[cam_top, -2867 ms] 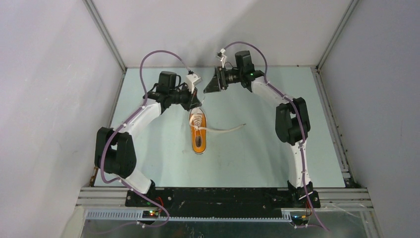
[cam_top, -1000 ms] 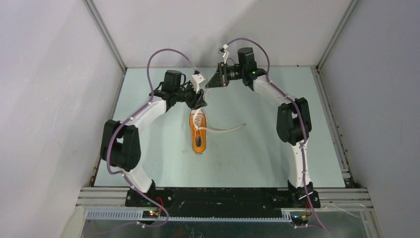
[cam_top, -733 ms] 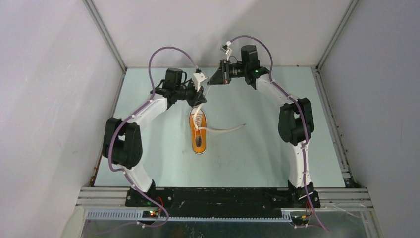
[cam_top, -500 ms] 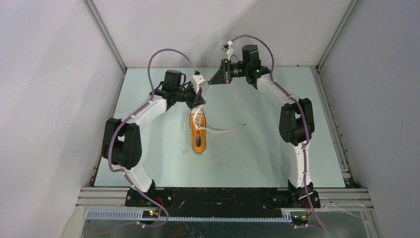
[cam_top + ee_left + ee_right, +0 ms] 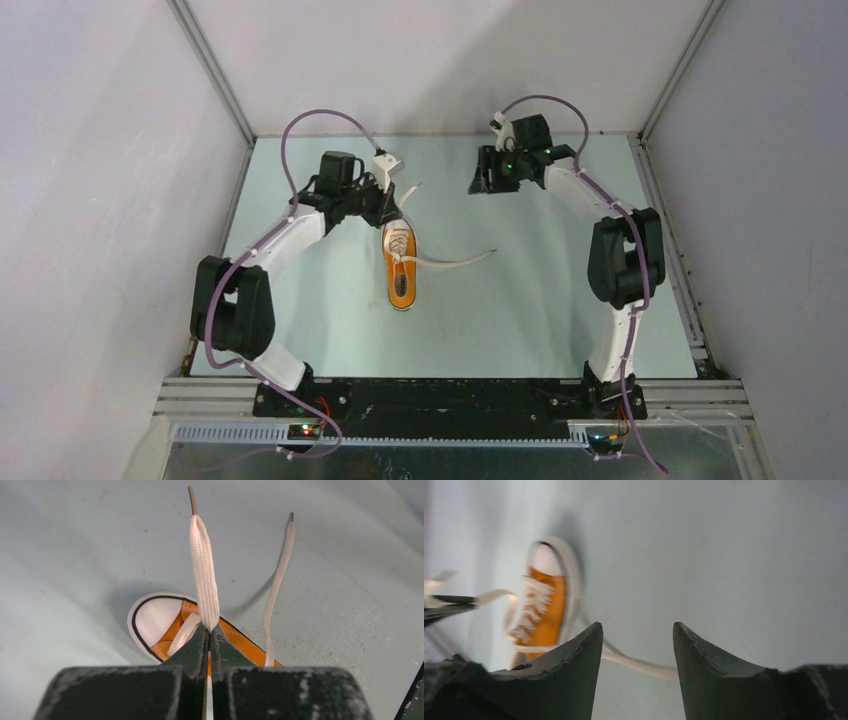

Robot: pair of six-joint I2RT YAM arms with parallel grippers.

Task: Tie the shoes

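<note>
Compared with half a second earlier, the right gripper (image 5: 480, 180) is seen drawn well away from the left gripper (image 5: 392, 206), which it nearly met before; it is now placed beyond the toe of the shoe (image 5: 400, 268) and off to the shoe's right; its jaws are parted to a middling gap with nothing held between them, only the table and the loose second lace lying on it being shown through the gap in the right wrist view; the left gripper is shifted a little toward the shoe's left and is poised just above and beyond the toe; its jaws are pressed fully together on the lace (image 5: 205, 575), which is pinched flat between the fingertips and left standing up past them, its dark tip reaching the top of the left wrist view; this lace, stretched between both grippers earlier, is now gripped by the left one alone; the shoe itself is set on its sole on the table, about midway between the two arms, with the white toe cap turned to the far wall and the heel turned to the arm bases; its place is unchanged from the earlier pictures; the second lace (image 5: 455, 263) is trailed loose from the middle of the shoe out to the shoe's right, laid on the table in a shallow curve and gripped by nothing; the right wrist view is blurred, so finer detail of the lacing cannot be told there.
</note>
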